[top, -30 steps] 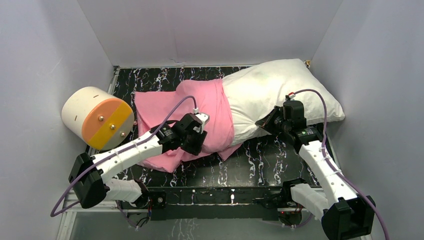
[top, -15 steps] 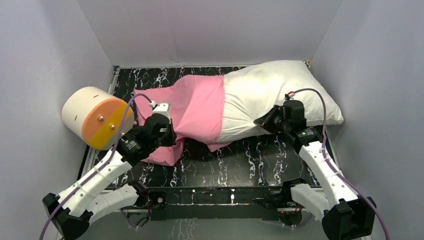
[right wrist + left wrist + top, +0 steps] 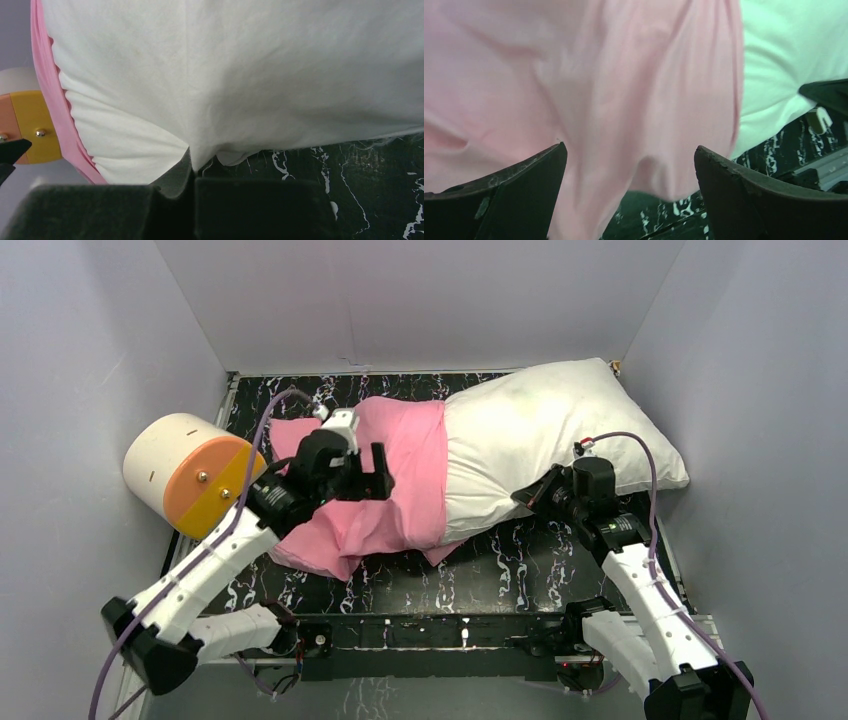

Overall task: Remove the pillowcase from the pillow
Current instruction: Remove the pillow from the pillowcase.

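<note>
While your right pincer point(image 3: 530, 493) has its pads closed on a fold of the pillow point(image 3: 545, 425) at the near edge, your left pincer point(image 3: 378, 472) hangs with its fingers wide apart above the pillowcase point(image 3: 410, 505) and has nothing between them. The pillow lies from the middle of the table point(image 3: 520, 560) out toward 2 o'clock. The pink cover wraps only its end toward 9 o'clock, and the loose part is bunched toward 8 o'clock, near the cream and orange drum point(image 3: 190, 475). More than half of the pillow is bare, so the job looks well advanced but not finished. For the next grip, bring the left pincer down on a thick fold of pink cloth alone, not on the stuffing under it. Close firmly and pull low and straight toward 9 o'clock, while the right one anchors the pillow. A thin pinch may slip out.
</note>
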`<state>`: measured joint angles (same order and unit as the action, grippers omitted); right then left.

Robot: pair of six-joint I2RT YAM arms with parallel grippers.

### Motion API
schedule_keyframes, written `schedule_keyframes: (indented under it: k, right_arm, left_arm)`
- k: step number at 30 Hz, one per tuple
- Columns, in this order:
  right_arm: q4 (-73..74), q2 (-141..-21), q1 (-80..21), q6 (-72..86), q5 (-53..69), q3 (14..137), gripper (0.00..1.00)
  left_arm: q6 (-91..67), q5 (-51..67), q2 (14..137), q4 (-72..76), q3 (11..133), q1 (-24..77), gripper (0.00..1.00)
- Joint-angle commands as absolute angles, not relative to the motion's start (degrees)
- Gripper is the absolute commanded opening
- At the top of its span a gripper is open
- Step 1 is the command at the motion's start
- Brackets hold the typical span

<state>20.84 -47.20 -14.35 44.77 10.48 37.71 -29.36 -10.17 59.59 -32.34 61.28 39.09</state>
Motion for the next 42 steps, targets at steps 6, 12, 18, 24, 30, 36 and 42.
schedule_keyframes:
  k: [6,12,18,24,30,36,42]
  right_arm:
    - [20.83,-45.58,-14.19,44.55,12.06,37.55,0.0]
    - [21.71,-44.92,-14.23,44.06,10.65,37.26,0.0]
    - [25.24,-43.17,-14.2,44.35,6.84,36.5,0.0]
    - [27.72,-39.79,-14.19,42.72,3.25,36.79,0.0]
    - [26.47,-41.27,-14.17,40.28,10.19,37.19,0.0]
    - [23.46,-42.76,-14.22,36.04,32.59,47.07,0.4]
    - [32.45,-48.53,-14.32,24.88,37.32,59.42,0.56]
  left_arm:
    - [-29.51,11.89,75.4,-14.75,61.6,35.91,0.86]
    - [-30.23,3.16,76.38,-18.23,60.09,34.51,0.0]
    - [-31.78,-7.36,66.44,-22.47,54.98,27.4,0.0]
    - [-30.76,-3.12,58.98,-25.83,48.33,16.54,0.0]
    - [-29.26,10.9,58.22,-21.76,47.18,16.26,0.0]
    - [-27.27,11.99,59.63,-23.72,49.06,16.27,0.0]
    - [-27.84,13.39,59.96,-23.31,47.11,16.31,0.0]
